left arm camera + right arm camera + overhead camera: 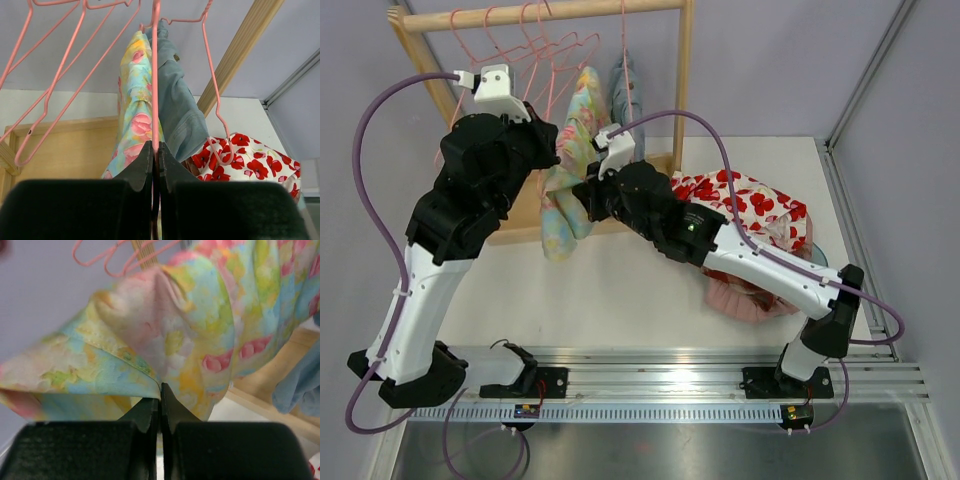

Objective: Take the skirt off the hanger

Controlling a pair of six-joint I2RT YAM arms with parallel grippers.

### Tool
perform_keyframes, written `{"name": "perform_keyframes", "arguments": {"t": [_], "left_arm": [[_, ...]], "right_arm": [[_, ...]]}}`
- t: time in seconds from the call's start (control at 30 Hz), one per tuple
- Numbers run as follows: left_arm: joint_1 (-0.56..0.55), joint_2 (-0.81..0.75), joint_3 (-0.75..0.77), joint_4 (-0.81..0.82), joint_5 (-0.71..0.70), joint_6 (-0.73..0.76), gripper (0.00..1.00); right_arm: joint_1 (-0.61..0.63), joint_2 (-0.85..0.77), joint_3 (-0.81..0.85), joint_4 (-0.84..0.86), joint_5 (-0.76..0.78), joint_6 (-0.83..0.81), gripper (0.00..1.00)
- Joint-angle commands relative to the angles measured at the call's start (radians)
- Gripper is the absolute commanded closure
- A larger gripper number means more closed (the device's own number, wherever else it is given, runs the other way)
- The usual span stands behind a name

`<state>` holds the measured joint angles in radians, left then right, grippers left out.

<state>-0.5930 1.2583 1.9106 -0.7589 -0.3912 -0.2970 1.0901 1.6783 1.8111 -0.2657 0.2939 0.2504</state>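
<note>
A pastel floral skirt (568,170) hangs from a pink wire hanger (155,75) on the wooden rack. It also shows in the left wrist view (134,125) and fills the right wrist view (190,325). My left gripper (155,147) is shut on the hanger's pink wire, level with the skirt's upper part. My right gripper (160,388) is shut on a fold of the skirt's fabric; it sits at the skirt's right side in the top view (588,190).
A blue denim garment (625,95) hangs beside the skirt. Several empty pink hangers (535,45) hang on the wooden rail (540,12). A red-poppy garment (755,205) and a pink one (745,298) lie on the table at right. The rack's wooden base (520,215) lies behind the arms.
</note>
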Motion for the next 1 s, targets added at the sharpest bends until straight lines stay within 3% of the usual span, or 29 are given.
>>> {"name": "perform_keyframes", "arguments": {"t": [0.0,0.23,0.43,0.53,0.67,0.83,0.9,0.97], "left_arm": [[-0.007,-0.066,-0.008,0.135,-0.034,0.002,1.0],[-0.007,-0.082,0.004,0.119,-0.104,0.07,1.0],[-0.007,-0.102,-0.038,0.136,-0.123,0.078,1.0],[-0.007,-0.109,-0.053,0.133,-0.117,0.075,1.0],[-0.007,-0.135,-0.099,0.13,-0.115,0.062,1.0],[-0.007,-0.165,-0.174,0.135,-0.1,0.042,1.0],[-0.007,-0.174,-0.185,0.133,-0.097,0.038,1.0],[-0.007,-0.178,-0.194,0.13,-0.09,0.035,1.0]], "right_arm": [[0.007,-0.067,-0.157,0.129,-0.009,0.047,1.0],[0.008,-0.247,-0.782,0.23,0.063,0.22,1.0],[0.019,-0.517,-1.01,0.131,0.206,0.331,1.0],[0.019,-0.711,-0.96,0.013,0.33,0.291,1.0],[0.019,-0.851,-0.797,-0.026,0.503,0.055,1.0],[-0.002,-0.792,-0.575,0.156,0.683,-0.398,1.0],[-0.083,-0.729,-0.483,0.222,0.68,-0.476,1.0],[-0.172,-0.689,-0.408,0.17,0.595,-0.456,1.0]]}}
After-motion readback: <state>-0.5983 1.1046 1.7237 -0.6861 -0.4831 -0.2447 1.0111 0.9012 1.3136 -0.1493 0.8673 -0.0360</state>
